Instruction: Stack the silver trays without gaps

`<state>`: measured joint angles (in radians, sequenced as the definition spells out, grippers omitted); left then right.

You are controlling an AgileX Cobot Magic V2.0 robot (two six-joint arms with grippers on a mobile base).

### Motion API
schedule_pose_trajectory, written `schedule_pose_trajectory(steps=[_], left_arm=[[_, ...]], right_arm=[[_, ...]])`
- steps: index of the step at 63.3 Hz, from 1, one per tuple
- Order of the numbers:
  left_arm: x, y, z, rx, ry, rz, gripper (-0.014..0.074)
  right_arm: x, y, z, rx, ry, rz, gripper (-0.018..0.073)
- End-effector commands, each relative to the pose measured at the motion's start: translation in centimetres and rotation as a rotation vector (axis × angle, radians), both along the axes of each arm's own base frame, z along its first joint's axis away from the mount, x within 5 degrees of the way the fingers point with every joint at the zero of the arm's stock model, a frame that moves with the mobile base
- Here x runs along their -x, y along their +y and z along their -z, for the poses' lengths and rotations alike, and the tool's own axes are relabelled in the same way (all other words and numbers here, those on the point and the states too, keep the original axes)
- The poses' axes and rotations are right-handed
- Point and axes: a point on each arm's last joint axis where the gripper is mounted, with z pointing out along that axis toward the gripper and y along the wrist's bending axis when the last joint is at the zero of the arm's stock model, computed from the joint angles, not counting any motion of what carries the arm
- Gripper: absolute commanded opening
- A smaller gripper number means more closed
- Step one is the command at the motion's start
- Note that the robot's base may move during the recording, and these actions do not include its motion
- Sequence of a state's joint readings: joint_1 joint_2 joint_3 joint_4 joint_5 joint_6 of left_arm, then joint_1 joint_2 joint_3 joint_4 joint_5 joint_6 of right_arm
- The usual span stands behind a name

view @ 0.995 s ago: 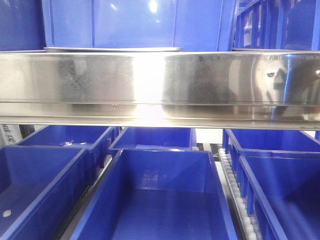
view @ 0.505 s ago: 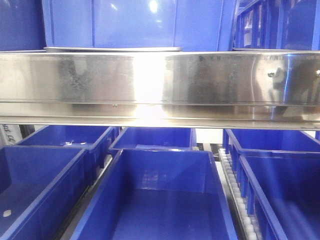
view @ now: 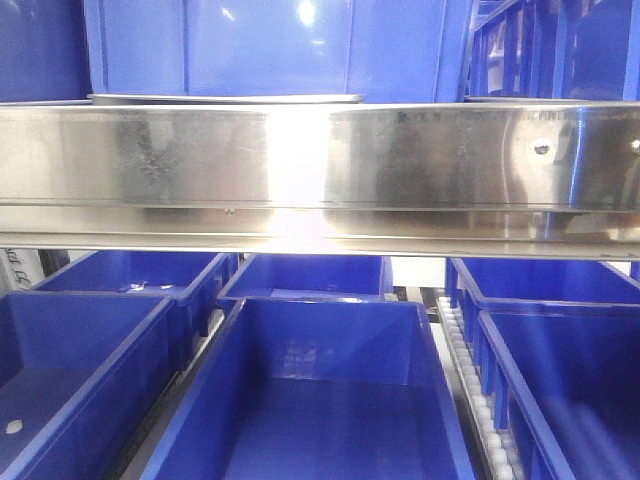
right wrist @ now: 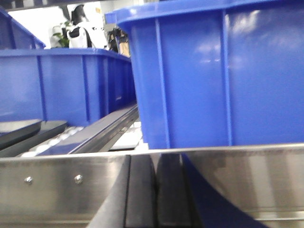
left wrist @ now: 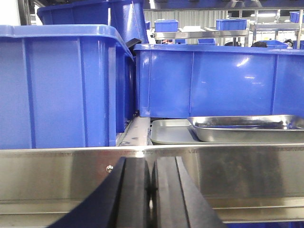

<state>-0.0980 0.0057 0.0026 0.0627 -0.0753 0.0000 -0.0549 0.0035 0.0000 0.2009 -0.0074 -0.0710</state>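
Both black end effectors, left point(left wrist: 151, 190) and right point(right wrist: 156, 190), closed, empty, in front of brushed-steel shelf rail point(left wrist: 237, 171). Shiny rectangular steel trays point(left wrist: 247, 128) lie offset, likely stacked.

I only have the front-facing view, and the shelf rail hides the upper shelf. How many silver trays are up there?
Observer: Two, in the left wrist view: a shiny upper tray sits on a duller lower tray.
Operator: Squarely stacked?
Observer: No, the lower tray's left end sticks out uncovered.
Operator: Are the grippers holding anything?
Observer: No. The left gripper and the right gripper are both shut and empty, in front of the shelf rail.
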Motion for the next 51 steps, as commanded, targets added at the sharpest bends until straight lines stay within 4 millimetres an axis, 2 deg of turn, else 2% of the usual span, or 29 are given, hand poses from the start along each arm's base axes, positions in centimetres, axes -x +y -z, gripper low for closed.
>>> schedule_pose_trajectory(steps=[1, 22, 51], left_arm=[[0.10, -0.03, -0.30, 0.008, -0.027, 0.007, 0.0011], [0.10, -0.03, -0.30, 0.008, -0.027, 0.007, 0.0011], [0.10, -0.03, -0.30, 0.008, -0.027, 0.007, 0.0011]], right_arm=[[0.03, 0.10, -0.07, 0.022, -0.008, -0.016, -0.0071], [0.12, 0.13, -0.71, 0.147, -0.074, -0.006, -0.0071], [0.12, 0.17, -0.73, 0.174, -0.075, -0.006, -0.0071]])
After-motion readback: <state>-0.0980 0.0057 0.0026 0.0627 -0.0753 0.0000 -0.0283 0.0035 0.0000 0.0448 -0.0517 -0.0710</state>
